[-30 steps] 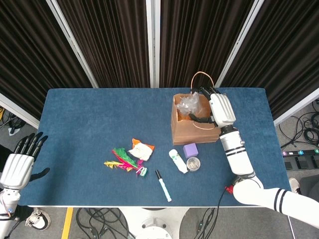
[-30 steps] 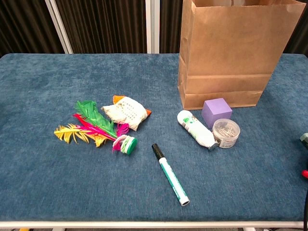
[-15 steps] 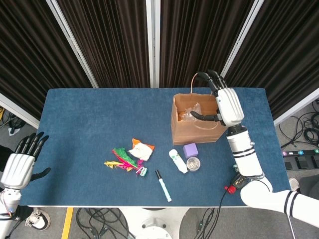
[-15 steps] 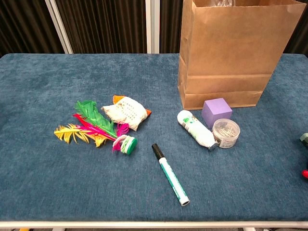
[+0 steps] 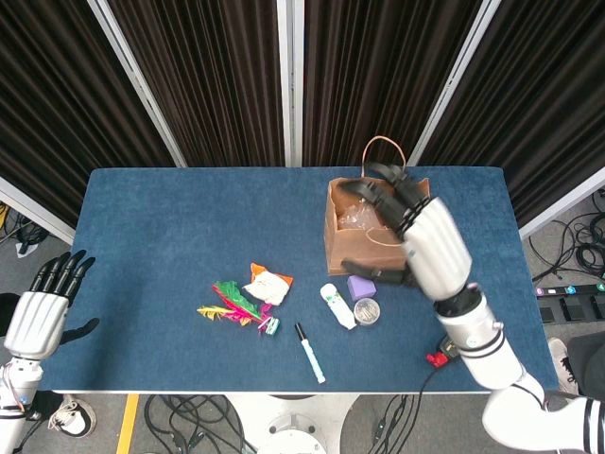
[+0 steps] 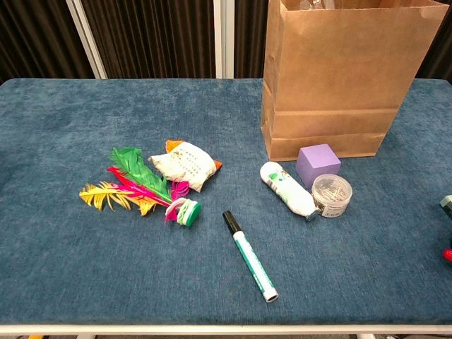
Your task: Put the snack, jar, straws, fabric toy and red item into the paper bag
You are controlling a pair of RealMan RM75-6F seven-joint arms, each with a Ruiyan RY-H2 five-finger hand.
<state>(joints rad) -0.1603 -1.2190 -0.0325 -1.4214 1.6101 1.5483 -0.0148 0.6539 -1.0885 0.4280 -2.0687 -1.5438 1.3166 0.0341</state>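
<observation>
From the head view, the paper bag [image 5: 371,235] stands upright toward the far right part of the blue tabletop [image 5: 170,236], its mouth open, with something clear and crinkly, perhaps a plastic wrapper [image 5: 354,217], lying inside. The right hand [image 5: 416,241] hangs above the bag's near right side, fingers spread and holding nothing. The left hand [image 5: 40,310] sits off the tabletop's left edge near the front corner, fingers straight and apart, also empty. Just in front of the bag are a purple cube [image 5: 361,286], a small clear jar [image 5: 366,311] and a white bottle [image 5: 337,305] lying on its side. Nearer the middle lie the fabric toy [image 5: 268,283], a bunch of bright feathers [image 5: 231,305] touching it, and a black-capped marker [image 5: 308,352] close to the front edge.

In the chest view, neither hand shows. The bag [image 6: 337,78] rises tall at the far right, its top reaching out of frame. The cube [image 6: 318,165] rests just in front of it, with the jar [image 6: 331,195] touching the cube's near side and the bottle [image 6: 286,189] lying tilted just left of both. The toy [image 6: 185,164], white with orange corners, lies left of centre, the feathers [image 6: 134,185] fanning out to its left from a green and white base [image 6: 186,211]. The marker [image 6: 250,256] lies at an angle toward the front edge.
</observation>
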